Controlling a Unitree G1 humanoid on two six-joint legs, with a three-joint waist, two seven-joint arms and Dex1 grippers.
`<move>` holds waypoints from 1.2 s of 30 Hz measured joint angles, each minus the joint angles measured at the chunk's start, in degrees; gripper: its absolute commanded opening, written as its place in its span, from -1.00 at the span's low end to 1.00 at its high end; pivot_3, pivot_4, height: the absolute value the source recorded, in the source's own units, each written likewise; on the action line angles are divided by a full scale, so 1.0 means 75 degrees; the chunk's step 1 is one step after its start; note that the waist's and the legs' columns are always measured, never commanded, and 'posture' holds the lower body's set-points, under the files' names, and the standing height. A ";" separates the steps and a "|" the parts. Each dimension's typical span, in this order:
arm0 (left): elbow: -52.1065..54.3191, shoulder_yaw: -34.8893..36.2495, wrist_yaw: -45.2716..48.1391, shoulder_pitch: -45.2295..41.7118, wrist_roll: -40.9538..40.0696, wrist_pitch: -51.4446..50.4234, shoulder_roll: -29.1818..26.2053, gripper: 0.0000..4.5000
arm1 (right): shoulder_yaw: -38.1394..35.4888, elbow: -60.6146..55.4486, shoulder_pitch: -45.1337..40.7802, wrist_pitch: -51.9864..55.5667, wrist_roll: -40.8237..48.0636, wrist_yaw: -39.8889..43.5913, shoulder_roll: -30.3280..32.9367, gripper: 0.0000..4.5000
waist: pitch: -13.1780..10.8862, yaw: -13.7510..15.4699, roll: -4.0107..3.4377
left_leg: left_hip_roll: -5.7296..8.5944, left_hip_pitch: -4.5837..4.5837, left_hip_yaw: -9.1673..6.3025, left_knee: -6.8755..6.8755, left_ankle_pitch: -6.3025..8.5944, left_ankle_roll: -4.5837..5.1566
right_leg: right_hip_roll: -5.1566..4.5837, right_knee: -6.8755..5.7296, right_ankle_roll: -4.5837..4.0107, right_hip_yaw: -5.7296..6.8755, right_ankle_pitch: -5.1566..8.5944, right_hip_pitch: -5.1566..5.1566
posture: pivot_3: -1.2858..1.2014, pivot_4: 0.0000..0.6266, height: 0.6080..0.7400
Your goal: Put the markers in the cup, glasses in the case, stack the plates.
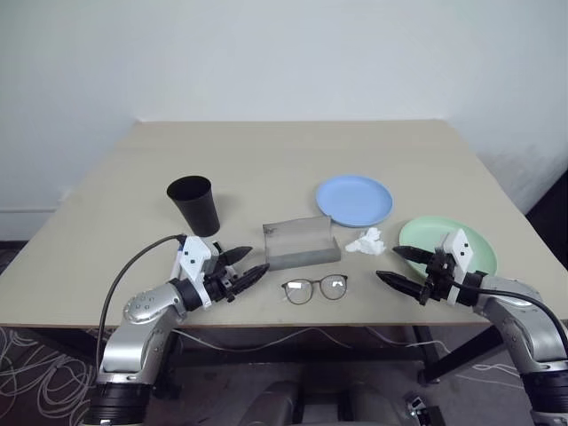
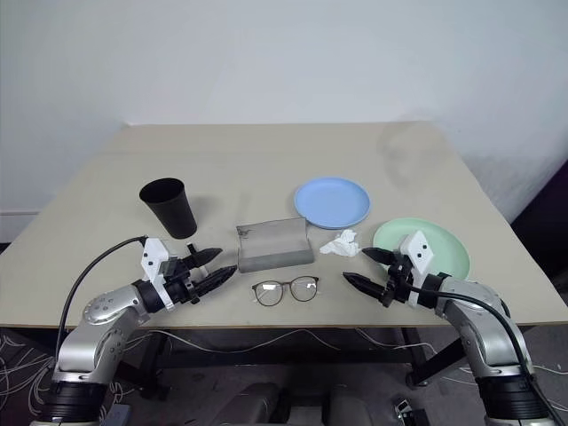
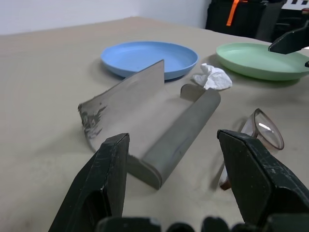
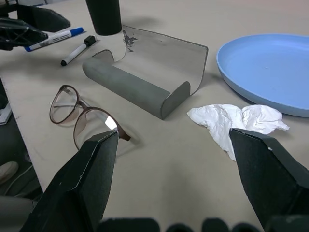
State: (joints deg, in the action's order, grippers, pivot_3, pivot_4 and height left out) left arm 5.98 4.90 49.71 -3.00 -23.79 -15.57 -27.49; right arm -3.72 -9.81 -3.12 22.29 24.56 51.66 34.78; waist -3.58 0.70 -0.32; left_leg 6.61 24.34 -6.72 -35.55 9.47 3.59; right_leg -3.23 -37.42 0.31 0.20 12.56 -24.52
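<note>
The glasses [image 1: 315, 288] lie lenses-up on the surface [image 1: 266, 160], between the two grippers and just in front of the open case [image 1: 300, 241], their long axis running across from one gripper to the other. The left gripper [image 1: 240, 266] hangs with its jaws apart and empty, pointing in toward the glasses' left lens; the right gripper [image 1: 404, 266] mirrors it on the other side, jaws also apart and empty, aimed at the right lens. The left looks slightly nearer the frame, so either arm could take it, and I judge the coming move turns on closing across the thin rim. The case's flap stands up behind its rounded trough, beyond the jaws of both. The right wrist view shows what the head views barely give: two markers [image 4: 53, 37] lying beside the base of the cup [image 4: 104, 14], near the left gripper. The blue plate [image 1: 354, 199] and green plate [image 1: 446, 244] sit apart, unstacked, with a crumpled tissue [image 1: 365, 240] between them, near the right jaws.
</note>
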 measured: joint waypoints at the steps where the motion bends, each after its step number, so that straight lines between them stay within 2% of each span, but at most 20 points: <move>1: -0.0058 0.0000 0.0083 -0.0013 -0.0003 0.0005 -0.0030 0.35 | -0.0018 -0.0033 0.0101 0.0000 0.0009 -0.0056 -0.0001 0.77 | 0.0000 0.0000 -0.0001 | 0.0000 0.0000 0.0000 0.0000 0.0000 0.0000 | 0.0000 0.0000 0.0000 0.0000 0.0000 0.0000 | 0.03 -1.00 0.95; 6: -0.0306 0.0005 0.0276 -0.0083 -0.0033 -0.0017 -0.0058 0.35 | -0.0134 -0.0089 0.0542 -0.0009 0.0029 -0.0206 -0.0018 0.77 | 0.0000 -0.0002 0.0000 | 0.0000 -0.0001 0.0001 0.0000 0.0000 0.0000 | -0.0001 0.0000 0.0000 -0.0001 0.0000 0.0002 | 0.03 -1.00 0.95; 14: -0.0412 -0.0005 0.0552 -0.0303 -0.0114 -0.0029 -0.0149 0.35 | -0.0351 -0.0418 0.0625 -0.0018 0.0062 -0.0693 -0.0041 0.77 | 0.0000 -0.0011 -0.0002 | -0.0002 -0.0003 0.0001 -0.0001 0.0000 0.0000 | -0.0001 -0.0006 0.0000 -0.0001 0.0000 0.0002 | 0.03 -1.00 0.95; 24: -0.0591 -0.0267 0.0617 -0.0566 -0.0116 -0.0029 -0.0033 0.35 | 0.0020 0.0233 0.0435 -0.0259 -0.1549 -0.2416 -0.0474 0.77 | 0.0002 -0.0001 -0.0002 | -0.0001 -0.0016 0.0004 -0.0001 -0.0001 -0.0001 | 0.0002 -0.0006 -0.0001 -0.0001 -0.0001 0.0008 | 0.03 -1.00 0.95; 35: -0.0266 -0.0597 0.0666 -0.0569 -0.0178 -0.0170 0.0203 0.35 | 0.0383 0.0689 0.0113 -0.0285 -0.2273 -0.2986 -0.0686 0.77 | 0.0002 -0.0005 -0.0003 | -0.0004 -0.0053 0.0006 -0.0001 -0.0001 -0.0001 | 0.0008 -0.0011 -0.0001 -0.0009 -0.0001 0.0032 | 0.03 -1.00 0.95; 36: -0.0246 -0.0599 0.0662 -0.0569 -0.0185 -0.0172 0.0203 0.36 | 0.0419 0.0689 0.0114 -0.0286 -0.2349 -0.3040 -0.0703 0.69 | 0.0002 -0.0005 -0.0004 | -0.0004 -0.0053 0.0006 -0.0001 -0.0001 -0.0001 | 0.0008 -0.0012 -0.0001 -0.0009 -0.0001 0.0032 | 0.03 -1.00 0.95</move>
State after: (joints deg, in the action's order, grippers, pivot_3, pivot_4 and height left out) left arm 4.14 0.40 54.68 -7.27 -25.18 -16.86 -25.97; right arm -0.58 -4.65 -2.27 20.15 6.94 28.86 29.51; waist -3.57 0.66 -0.35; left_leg 6.58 23.94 -6.68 -35.55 9.46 3.58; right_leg -3.17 -37.51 0.30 0.14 12.55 -24.28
